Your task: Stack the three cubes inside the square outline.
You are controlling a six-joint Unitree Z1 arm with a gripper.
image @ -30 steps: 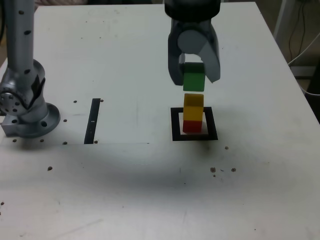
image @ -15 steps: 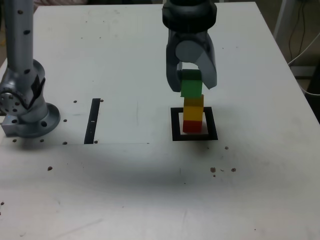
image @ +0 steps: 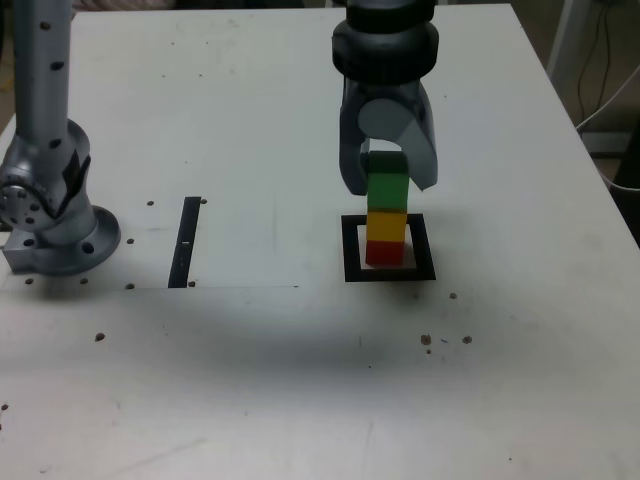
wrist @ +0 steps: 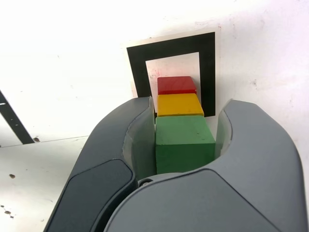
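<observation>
The red cube (image: 384,252) stands inside the square outline (image: 351,250) with the yellow cube (image: 386,224) on top of it. The green cube (image: 387,190) sits directly on the yellow one, lined up with the column. My gripper (image: 389,182) comes down from above and is shut on the green cube, one finger on each side. In the wrist view the green cube (wrist: 183,145) is pinched between the grey fingers (wrist: 137,140). Beyond it show the yellow cube (wrist: 179,105), the red cube (wrist: 176,85) and the square outline (wrist: 207,72).
The arm's grey base (image: 55,215) stands at the exterior view's left. A thin black strip (image: 186,242) lies between the base and the outline. Small dark specks (image: 445,340) dot the white table. The table's edge (image: 590,150) runs down the exterior view's right.
The gripper has come down with the green cube, from a gap above the yellow cube to resting on top of it.
</observation>
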